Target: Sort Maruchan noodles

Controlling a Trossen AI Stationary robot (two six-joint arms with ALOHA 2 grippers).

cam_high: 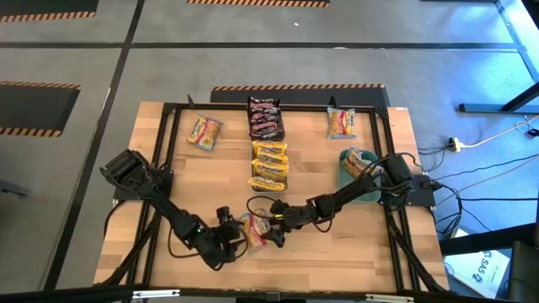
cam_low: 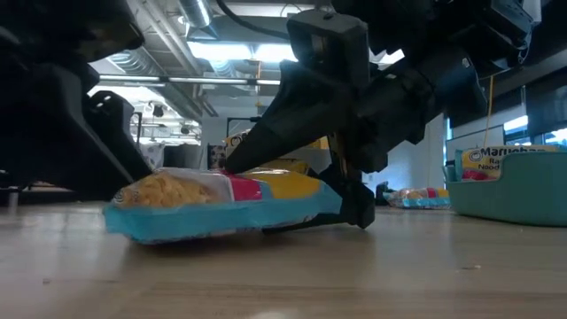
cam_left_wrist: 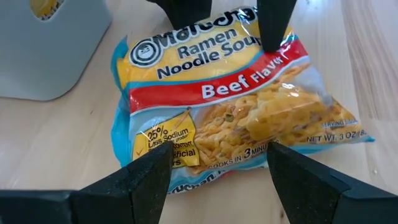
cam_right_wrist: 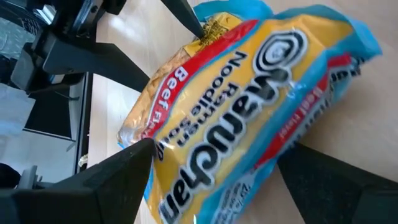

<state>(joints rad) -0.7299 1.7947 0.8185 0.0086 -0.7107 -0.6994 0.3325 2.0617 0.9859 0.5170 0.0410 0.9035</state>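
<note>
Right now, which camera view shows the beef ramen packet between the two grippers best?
The left wrist view: the beef ramen packet lies face-up, label readable. The right wrist view shows it close but skewed, the low view only its edge, and the high view a small shape between the left gripper and right gripper.

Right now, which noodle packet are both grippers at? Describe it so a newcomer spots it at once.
On the wooden table, look near the front edge, where the left gripper and right gripper meet, both open. Between them lies a Beef Flavor ramen packet: yellow with a red band and light blue edges. Unlike the stacked dark packets and yellow packets farther back, it lies alone.
</note>
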